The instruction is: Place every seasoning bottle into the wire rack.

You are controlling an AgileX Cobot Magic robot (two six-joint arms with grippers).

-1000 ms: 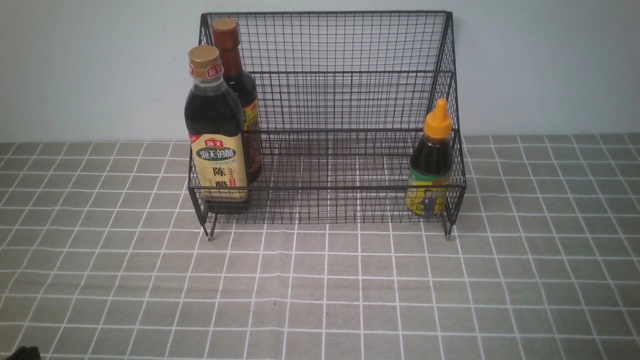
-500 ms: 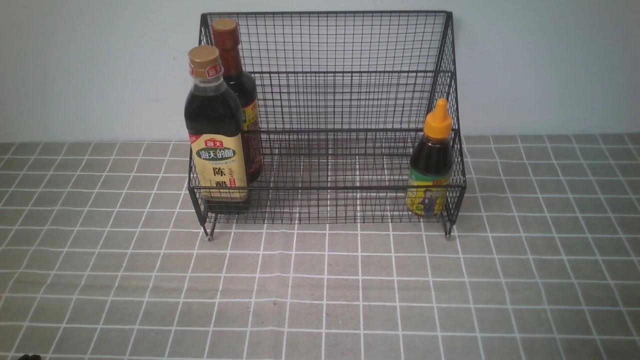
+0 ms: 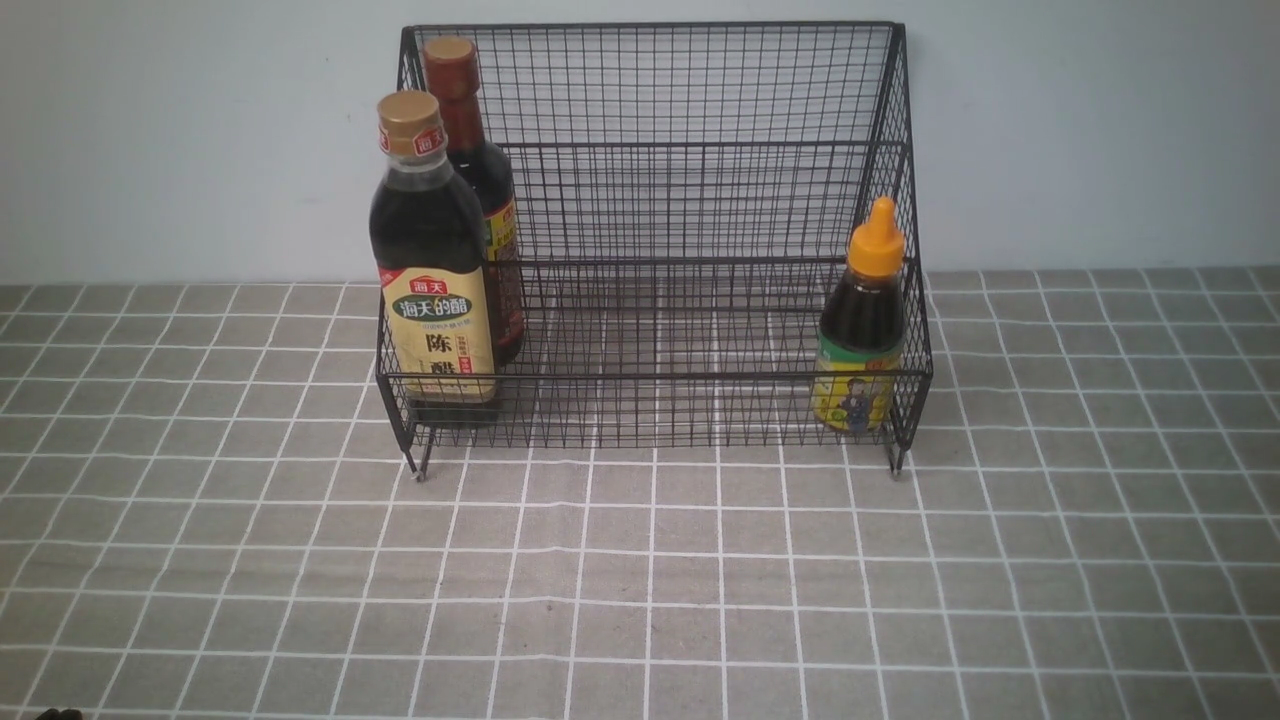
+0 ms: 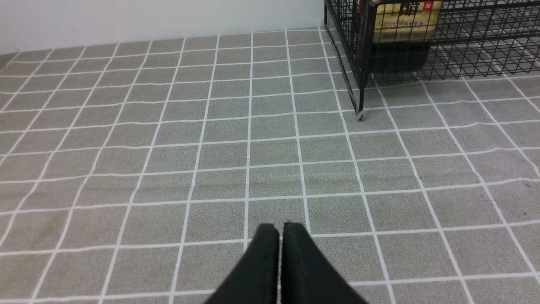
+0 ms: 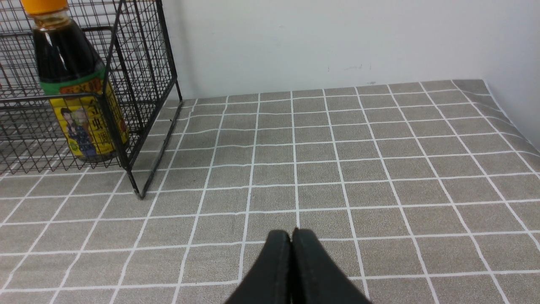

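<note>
front view: wire rack (image 3: 690, 200) stands on the grey checked cloth (image 3: 640, 580), its tall back close to the pale wall (image 3: 180, 140)
front view, left end of rack: gold-cap bottle (image 3: 432, 260) stands upright on the lower front tier, beige label facing the camera; brown-neck bottle (image 3: 478, 170) stands upright just behind it on the same tier, mostly hidden by it
front view, right end of rack: orange-cap bottle (image 3: 864, 325) stands upright on the lower tier, against the right side mesh
front view, middle of rack: bare mesh between the two ends
front view, arms: only a dark scrap at the bottom left corner; neither claw shows here
left wrist view: left gripper (image 4: 280, 230) hangs above the cloth with both black fingers pressed together, nothing between them
left wrist view, rack: a front corner of the rack and one short foot (image 4: 360, 114) show, well apart from the fingers; the lower part of the gold-cap bottle sits inside, behind the mesh
right wrist view: right gripper (image 5: 292, 236) hangs above the cloth, fingers together, nothing between them
right wrist view, rack: the rack's right end shows, well apart from the fingers, with the orange-cap bottle upright inside its front corner, yellow and green label toward the camera
</note>
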